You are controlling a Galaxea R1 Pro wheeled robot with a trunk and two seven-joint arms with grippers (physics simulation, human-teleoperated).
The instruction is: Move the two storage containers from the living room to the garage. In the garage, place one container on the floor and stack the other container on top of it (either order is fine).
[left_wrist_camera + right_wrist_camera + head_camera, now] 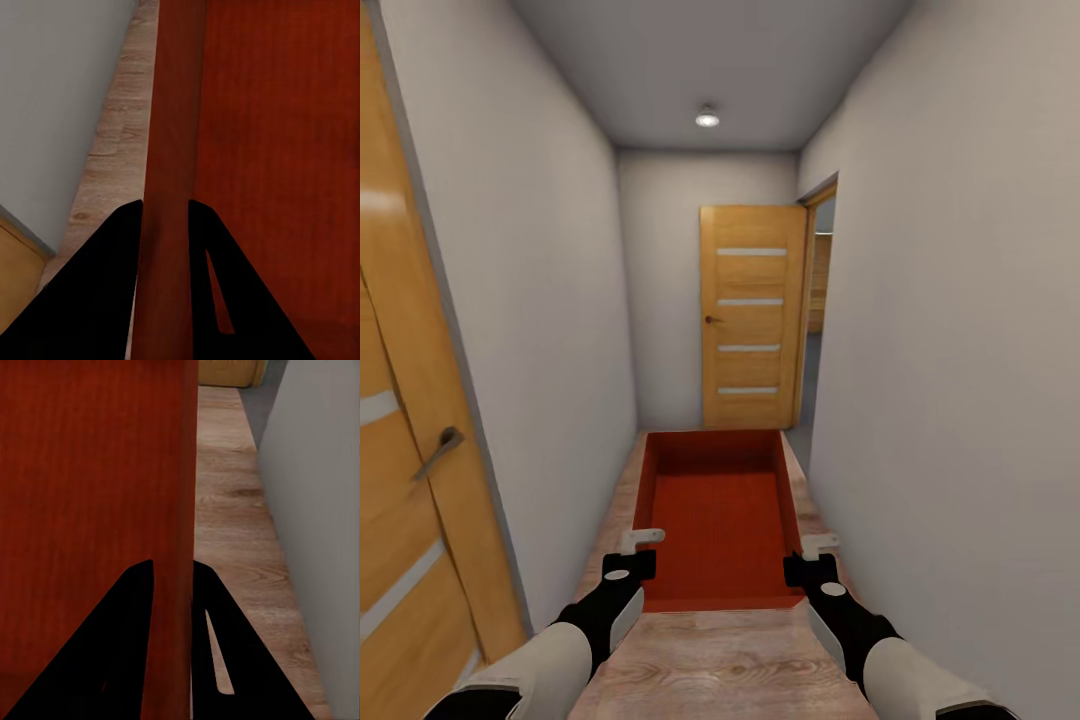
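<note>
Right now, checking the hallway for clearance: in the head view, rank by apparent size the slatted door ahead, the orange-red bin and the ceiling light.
1. Orange-red bin, though it looks bigger partly from nearness.
2. Slatted door.
3. Ceiling light, by far the smallest.

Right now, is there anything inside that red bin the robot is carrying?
Nothing visible: the storage container shows a bare orange-red bottom. Its near wall hides a strip of the inside closest to the robot. The left gripper and right gripper clamp its side walls.

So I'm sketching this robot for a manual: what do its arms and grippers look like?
Both arms have white, rounded forearm shells ending in glossy black wrist sections, each with a small pale round cap on top. The left gripper and right gripper have short whitish brackets in the head view; the wrist cameras show their fingers as flat black wedges. No cables or markings are visible.
</note>
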